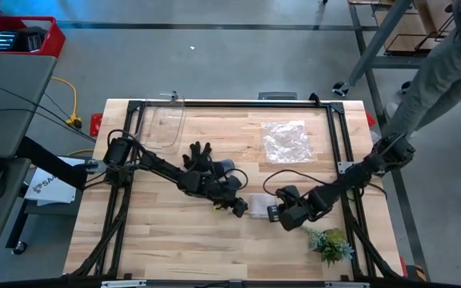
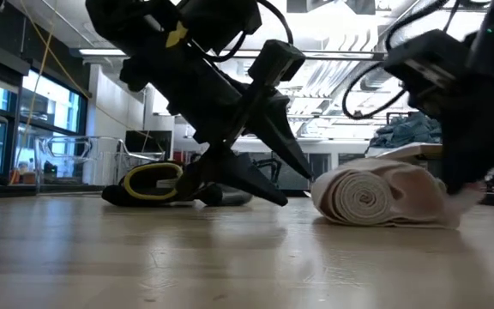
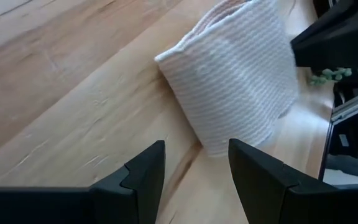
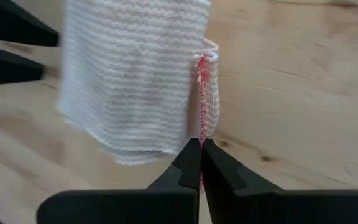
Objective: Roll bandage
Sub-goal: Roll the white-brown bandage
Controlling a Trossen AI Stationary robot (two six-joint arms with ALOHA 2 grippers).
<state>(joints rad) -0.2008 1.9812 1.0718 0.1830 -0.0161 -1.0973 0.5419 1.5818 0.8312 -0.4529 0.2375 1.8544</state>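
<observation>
Right gripper (image 4: 199,149) pinched tight on the red-stitched end edge of the bandage (image 4: 135,81), fingertips closed on the cloth at the table surface; left gripper (image 3: 194,165) parted and empty, just short of the roll's other side, not touching it. Bandage wound into a loose white roll (image 2: 376,196), lying on its side on the wooden table (image 1: 174,240) near the middle, between both grippers. Farther out: black-and-grey glove (image 1: 200,154) beyond the left arm, clear plastic bag (image 1: 285,138) toward the far edge, small green plant (image 1: 330,242) beside the right arm.
</observation>
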